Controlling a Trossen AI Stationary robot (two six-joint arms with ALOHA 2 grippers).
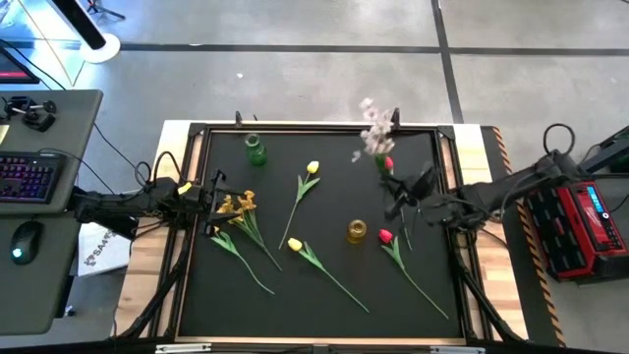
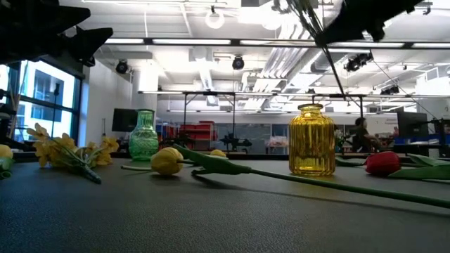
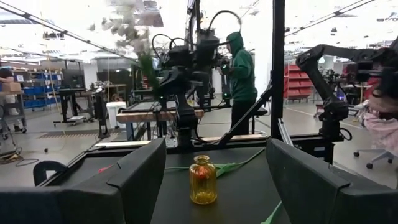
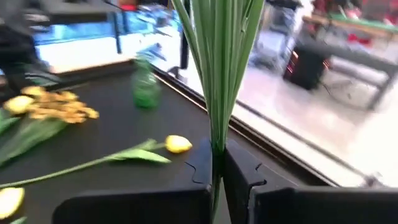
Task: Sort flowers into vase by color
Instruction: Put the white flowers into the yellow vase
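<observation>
My right gripper [image 1: 398, 197] is shut on the pale pink-white blossom sprig [image 1: 373, 128], raised over the right part of the mat. A red bloom [image 1: 388, 162] shows just beside that sprig. The other red bloom [image 1: 385, 236] lies flat by the yellow vase [image 1: 357, 231]. Two yellow tulips [image 1: 313, 167] [image 1: 295, 244] lie mid-mat. The green vase [image 1: 256, 149] stands near the far edge. My left gripper [image 1: 208, 202] is open at the mat's left edge, next to the orange-yellow sprig [image 1: 238, 206], touching nothing. My right gripper pinches the sprig's green stem and leaf blades [image 4: 217, 146] between its two fingers [image 4: 239, 171]. The fingers lie across the stem. The sprig is lifted clear of the mat and leans toward the far edge, blossoms [image 3: 127, 25] uppermost. A short length of stem [image 2: 334, 63] hangs below the fingers.
The black mat sits in a raised frame [image 1: 197, 133] on a wooden table. A desk with keyboard [image 1: 25, 177] and mouse stands to the left, a red case [image 1: 580, 221] to the right. A person in a green hoodie [image 3: 241, 68] stands beyond the table.
</observation>
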